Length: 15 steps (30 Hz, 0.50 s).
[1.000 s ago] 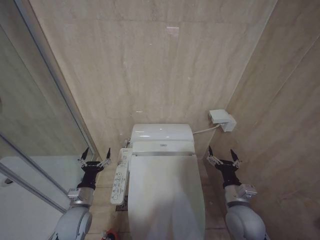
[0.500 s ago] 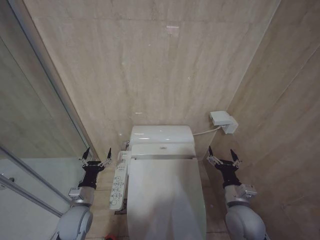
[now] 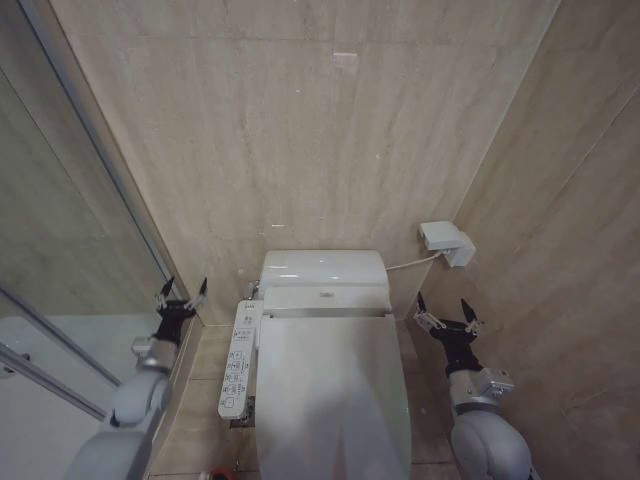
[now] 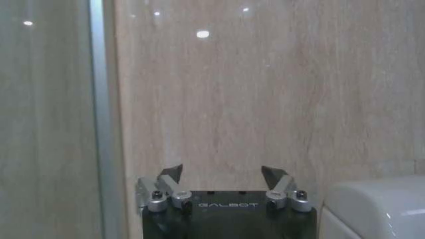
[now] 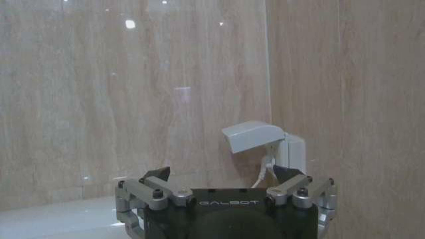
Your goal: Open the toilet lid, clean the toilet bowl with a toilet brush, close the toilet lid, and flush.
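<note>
Beige tiled walls box in the toilet, glass partition on my left. The lid is down flat over the bowl, so I judge step one, opening it, not yet begun. My left gripper hangs beside the control panel, fingers apart and empty; my right gripper likewise, near the lid's right edge. Next I close my left gripper.
</note>
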Motion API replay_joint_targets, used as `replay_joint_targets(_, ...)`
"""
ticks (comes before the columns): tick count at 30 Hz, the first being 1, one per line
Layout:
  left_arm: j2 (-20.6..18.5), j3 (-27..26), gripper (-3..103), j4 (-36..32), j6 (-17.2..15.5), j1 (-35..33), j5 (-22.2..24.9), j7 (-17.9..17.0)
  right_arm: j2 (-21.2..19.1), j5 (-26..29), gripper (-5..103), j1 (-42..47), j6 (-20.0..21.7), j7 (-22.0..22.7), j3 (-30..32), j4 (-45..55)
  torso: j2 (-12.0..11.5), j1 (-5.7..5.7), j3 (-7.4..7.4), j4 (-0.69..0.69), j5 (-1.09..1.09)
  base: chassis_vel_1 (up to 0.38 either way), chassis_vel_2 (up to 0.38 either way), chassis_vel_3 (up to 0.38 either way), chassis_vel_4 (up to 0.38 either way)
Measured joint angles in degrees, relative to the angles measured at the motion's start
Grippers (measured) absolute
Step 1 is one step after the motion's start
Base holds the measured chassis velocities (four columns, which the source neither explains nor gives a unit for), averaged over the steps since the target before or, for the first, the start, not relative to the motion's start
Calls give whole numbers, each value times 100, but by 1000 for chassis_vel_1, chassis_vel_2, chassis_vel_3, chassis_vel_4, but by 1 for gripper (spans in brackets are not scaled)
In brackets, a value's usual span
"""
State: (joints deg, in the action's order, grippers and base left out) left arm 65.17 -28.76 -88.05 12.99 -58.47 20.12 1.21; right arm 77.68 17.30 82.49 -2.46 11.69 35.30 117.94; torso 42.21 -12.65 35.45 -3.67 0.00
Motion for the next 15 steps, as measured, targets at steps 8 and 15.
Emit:
replay_joint_targets(8, -133, 474, 58, 642, 87, 597, 171, 183, 0, 0, 100, 0, 0, 0, 0, 0, 0, 0, 0, 0, -1, 0, 0, 0, 0)
replay_joint_targets(15, -273, 739, 32, 1062, 160, 952, 233, 368, 0, 0, 100, 0, 0, 0, 0, 0, 0, 0, 0, 1, 0, 0, 0, 0, 0)
